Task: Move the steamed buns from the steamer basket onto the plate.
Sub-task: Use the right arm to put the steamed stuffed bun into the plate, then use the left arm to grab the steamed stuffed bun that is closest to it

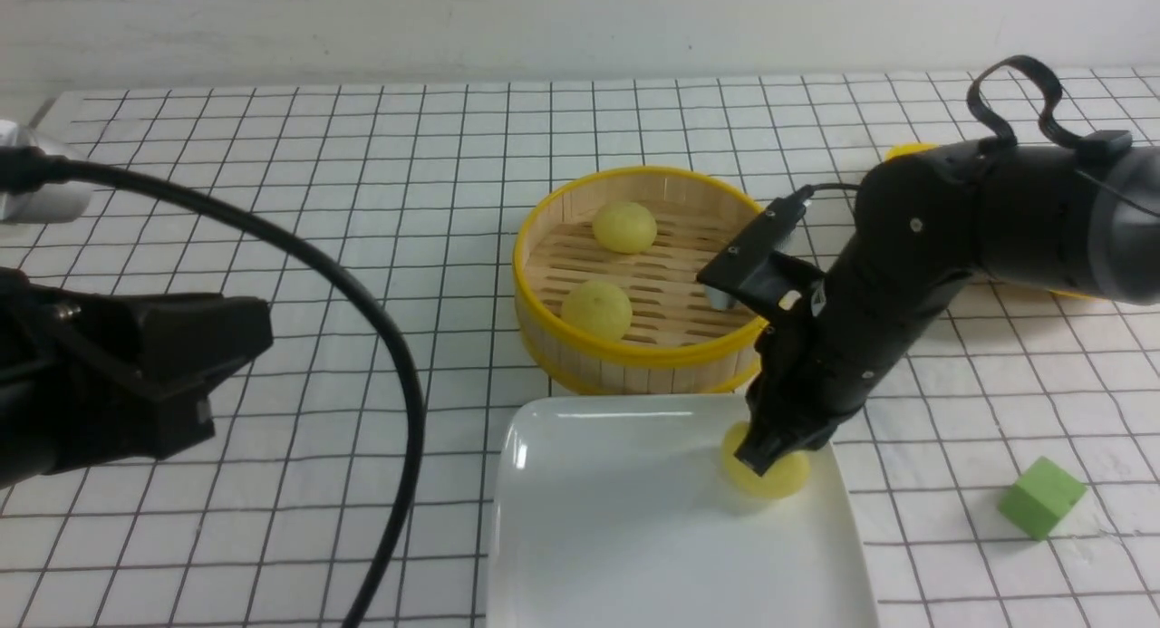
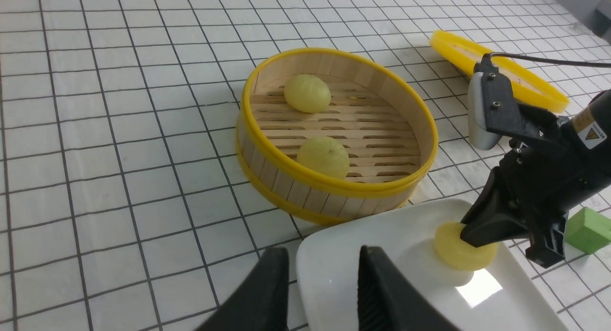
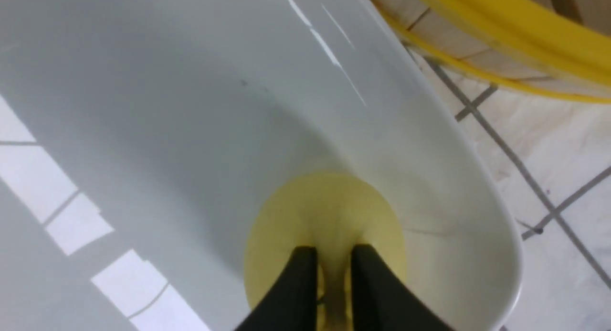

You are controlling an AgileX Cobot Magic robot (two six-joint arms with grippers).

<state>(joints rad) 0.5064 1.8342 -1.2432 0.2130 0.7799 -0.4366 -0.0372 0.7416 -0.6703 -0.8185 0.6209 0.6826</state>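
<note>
Two steamed buns lie in the steamer basket: one at the back, one at the front. Both also show in the left wrist view, the back bun and the front bun, inside the basket. My right gripper is shut on the third bun, squeezing it, low over the right part of the white plate. The right wrist view shows this bun pinched between the black fingers on the plate. My left gripper is open and empty, high over the checked cloth left of the plate.
A green cube lies on the checked cloth right of the plate. The shallow yellow-rimmed lid lies behind my right arm. A thick black cable loops across the left of the table.
</note>
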